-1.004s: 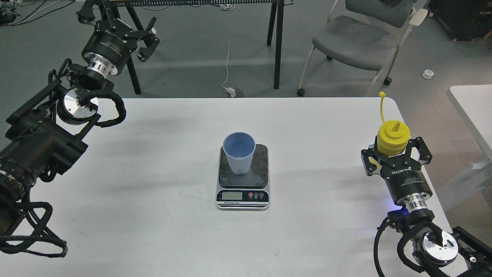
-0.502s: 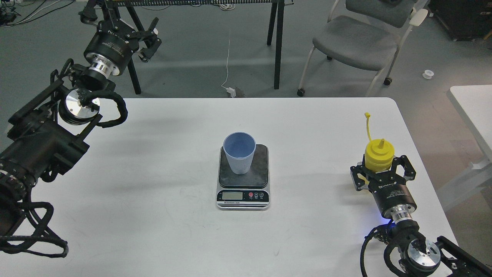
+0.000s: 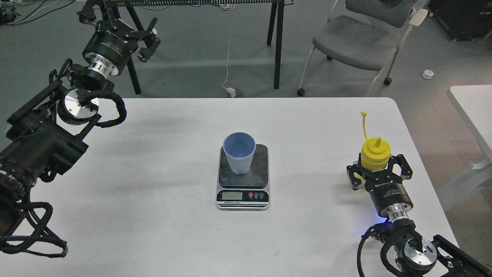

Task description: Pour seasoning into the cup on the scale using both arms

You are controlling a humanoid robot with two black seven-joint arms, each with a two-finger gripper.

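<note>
Cup (image 3: pixel 239 153) stands on the scale (image 3: pixel 243 177); right gripper (image 3: pixel 377 170) fingers clasp the squeeze bottle (image 3: pixel 374 154); left gripper (image 3: pixel 148 36) fingers indistinct, far left.

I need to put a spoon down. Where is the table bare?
Bare: the table left of the scale and between scale and yellow squeeze bottle. Crowded: centre, where the blue cup stands on the scale, and around the right gripper flanking the bottle.

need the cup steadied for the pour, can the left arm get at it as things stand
Probably yes. The left gripper hangs off the table's far left corner, well away from the cup on the scale, but the table between them is bare. Whether it reaches that far I can't tell.
</note>
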